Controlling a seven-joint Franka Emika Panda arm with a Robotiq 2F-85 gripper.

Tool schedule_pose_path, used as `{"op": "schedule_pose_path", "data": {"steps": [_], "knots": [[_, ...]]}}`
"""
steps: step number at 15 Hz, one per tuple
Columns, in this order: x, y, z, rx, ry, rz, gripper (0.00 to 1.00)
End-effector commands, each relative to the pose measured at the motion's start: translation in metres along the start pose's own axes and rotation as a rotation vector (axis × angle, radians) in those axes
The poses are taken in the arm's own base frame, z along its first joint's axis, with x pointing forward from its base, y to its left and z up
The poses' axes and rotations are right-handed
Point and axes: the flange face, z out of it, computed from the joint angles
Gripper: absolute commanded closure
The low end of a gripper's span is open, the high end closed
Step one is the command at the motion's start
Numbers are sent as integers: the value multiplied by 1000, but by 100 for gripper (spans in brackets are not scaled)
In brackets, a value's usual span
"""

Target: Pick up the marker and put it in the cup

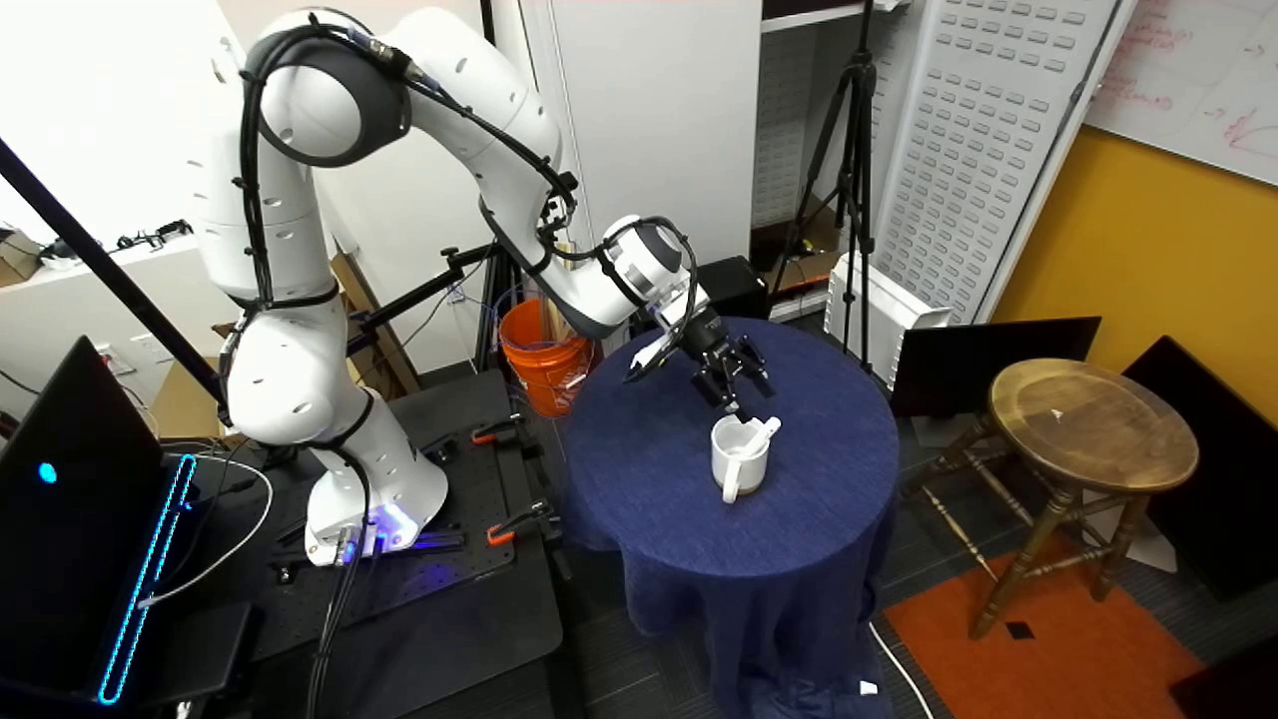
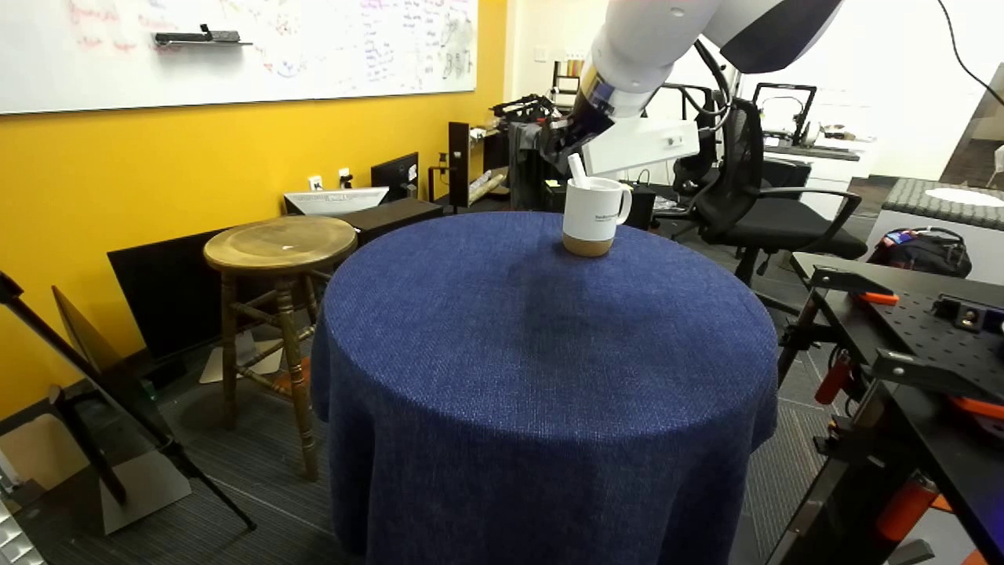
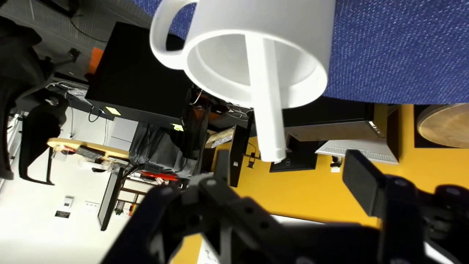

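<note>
The white cup (image 1: 727, 467) stands upright on the blue-draped table (image 1: 639, 499). It also shows in an exterior view (image 2: 590, 213), with a tan base and a handle, and in the wrist view (image 3: 263, 16). The whitish marker (image 1: 765, 435) leans inside the cup with its upper end above the rim; it also shows in an exterior view (image 2: 577, 170) and in the wrist view (image 3: 266, 99). Its lower end is inside the cup. My gripper (image 1: 749, 395) is open and empty just above and beyond the cup. In the wrist view its fingers (image 3: 287, 165) are apart, not touching the marker.
A wooden stool (image 1: 1093, 424) stands beside the table. An orange bucket (image 1: 547, 364) with long wooden sticks and a black tripod (image 1: 854, 170) stand behind it. The arm's black bench (image 1: 449, 609) is on another side, with orange clamps at its edge.
</note>
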Motion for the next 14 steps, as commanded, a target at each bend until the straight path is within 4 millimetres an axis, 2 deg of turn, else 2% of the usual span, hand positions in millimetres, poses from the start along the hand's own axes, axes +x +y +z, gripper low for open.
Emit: {"op": "schedule_pose_path", "data": {"steps": [1,6,14], "knots": [[5,2,-4,-6,12,36,0],[10,4,-7,-1,16,52,0],[36,2,-37,68,34,165,0]]}}
